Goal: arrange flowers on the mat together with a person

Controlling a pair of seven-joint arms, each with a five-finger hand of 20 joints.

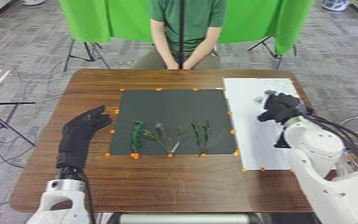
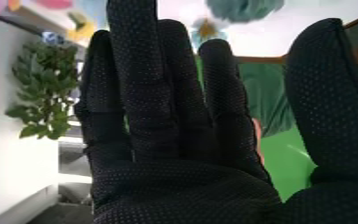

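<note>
On the dark mat (image 1: 162, 107) lie several green stems, with a leafy one (image 1: 137, 136) at the left, a branching one (image 1: 161, 135) in the middle and thin ones (image 1: 201, 136) at the right. My right hand (image 1: 284, 109) is over the white sheet (image 1: 251, 120), right of the mat, close to small bluish-green flowers (image 1: 270, 92). In the right wrist view my right hand (image 2: 180, 185) has straight fingers and holds nothing; a teal flower (image 2: 244, 9) is beyond the fingertips. My left hand (image 1: 85, 122) is held open above the table, left of the mat.
The wooden table (image 1: 158, 185) has orange markers around the mat. A person's clasped hands (image 1: 182, 65) are at the far edge. Tripods stand on the floor beyond. In the right wrist view, a leafy green plant (image 2: 44, 87) and a yellow flower (image 2: 80, 30) are visible.
</note>
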